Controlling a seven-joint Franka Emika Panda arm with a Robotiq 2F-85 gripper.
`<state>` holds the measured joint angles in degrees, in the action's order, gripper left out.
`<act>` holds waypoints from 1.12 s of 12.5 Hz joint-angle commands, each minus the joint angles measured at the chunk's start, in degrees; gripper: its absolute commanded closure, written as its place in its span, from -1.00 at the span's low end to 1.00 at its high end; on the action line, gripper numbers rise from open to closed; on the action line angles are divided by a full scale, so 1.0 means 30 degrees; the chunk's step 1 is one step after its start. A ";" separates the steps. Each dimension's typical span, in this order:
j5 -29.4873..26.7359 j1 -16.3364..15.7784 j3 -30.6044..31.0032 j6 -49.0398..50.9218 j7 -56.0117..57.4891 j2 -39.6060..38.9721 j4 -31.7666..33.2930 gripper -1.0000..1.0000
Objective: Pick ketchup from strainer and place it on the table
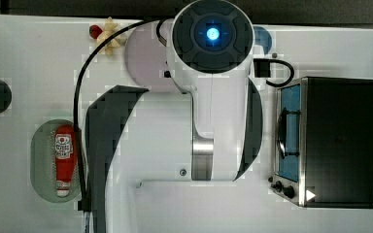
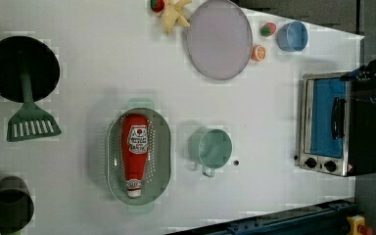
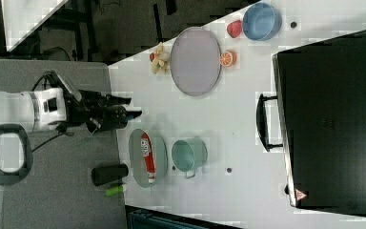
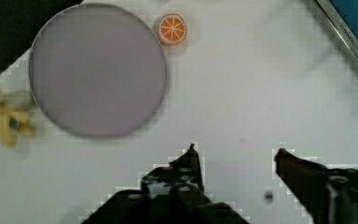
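White table (image 2: 103,73), red-print-labelled ketchup (image 2: 135,152)

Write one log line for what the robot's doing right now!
stage: before pick | tool: open, empty, above bare table | ketchup: lying in strainer | green cup: beside strainer

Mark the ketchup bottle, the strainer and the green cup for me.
ketchup (image 2: 136,147): left view, on its red body by the label.
strainer (image 2: 162,147): left view, on its perforated bottom beside the bottle.
green cup (image 2: 214,148): left view, inside its round opening.
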<state>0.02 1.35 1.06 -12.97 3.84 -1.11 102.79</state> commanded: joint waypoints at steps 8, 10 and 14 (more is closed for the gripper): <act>-0.1471 0.0962 0.4213 0.1579 -0.0896 0.4359 0.3234 -1.00; -0.1469 0.0737 0.5953 0.1206 -0.0934 0.3734 0.3235 -1.00; -0.1449 0.0623 0.9577 -0.1389 -0.1917 0.2361 0.3358 -1.00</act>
<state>-3.54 4.87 30.19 -17.40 2.26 2.69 112.58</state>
